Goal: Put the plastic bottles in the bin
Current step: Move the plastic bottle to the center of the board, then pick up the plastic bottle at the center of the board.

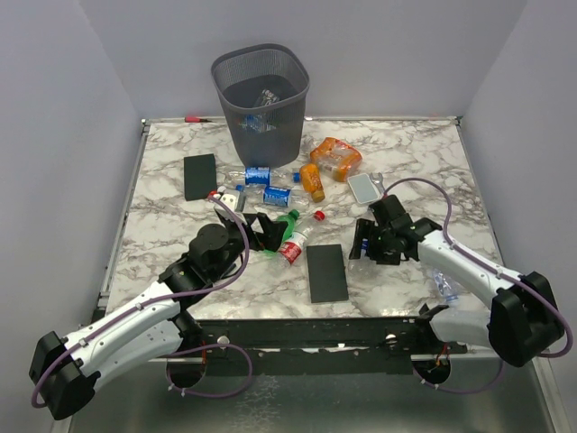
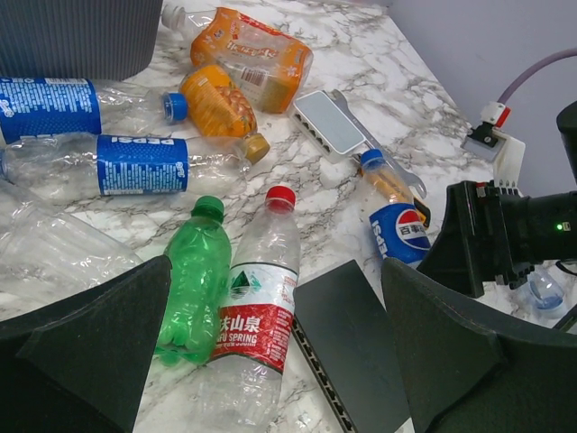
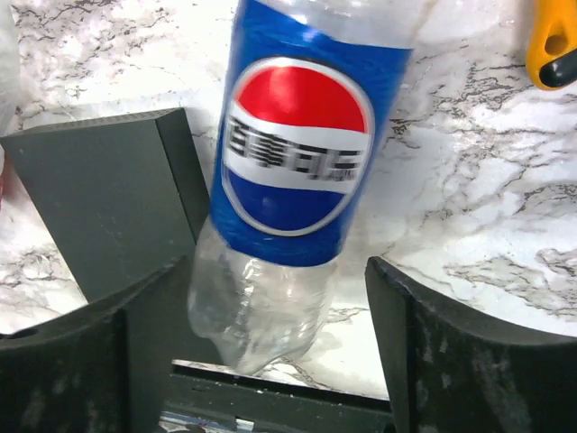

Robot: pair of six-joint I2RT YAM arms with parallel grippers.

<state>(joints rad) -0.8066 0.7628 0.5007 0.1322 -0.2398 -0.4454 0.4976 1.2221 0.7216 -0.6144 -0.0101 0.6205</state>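
The wire-mesh bin (image 1: pixel 261 95) stands at the far edge of the marble table (image 1: pixel 424 153). At least one clear bottle (image 1: pixel 267 96) lies inside it. Just in front of the bin's foot, a blue-labelled Pepsi bottle (image 1: pixel 257 175) and a second Pepsi bottle (image 1: pixel 276 195) lie side by side. To the right of the bin's foot are a small orange bottle (image 1: pixel 313 180) and a crumpled orange bottle (image 1: pixel 335 158).

Further out from the bin, toward the arms, a green bottle (image 2: pixel 194 289) and a red-labelled spring-water bottle (image 2: pixel 257 307) lie touching, their caps pointing toward the bin. The left gripper (image 2: pixel 275 271) hangs over them with its fingers spread wide and nothing between them.

The right gripper (image 3: pixel 278 271) is well in front of the bin and to its right. Its fingers stand on either side of the base end of a round-logo Pepsi bottle (image 3: pixel 293 162), which lies on the marble. A gap shows between the bottle and one finger, so the pincer is released rather than clenched. I cannot tell whether the other finger touches the plastic.

A black slab (image 3: pixel 99 198) lies just beside that bottle, and another black slab (image 1: pixel 200 177) lies left of the bin's foot. Farthest from the bin, by the right arm's base, lies one more clear crushed bottle (image 1: pixel 444 287).
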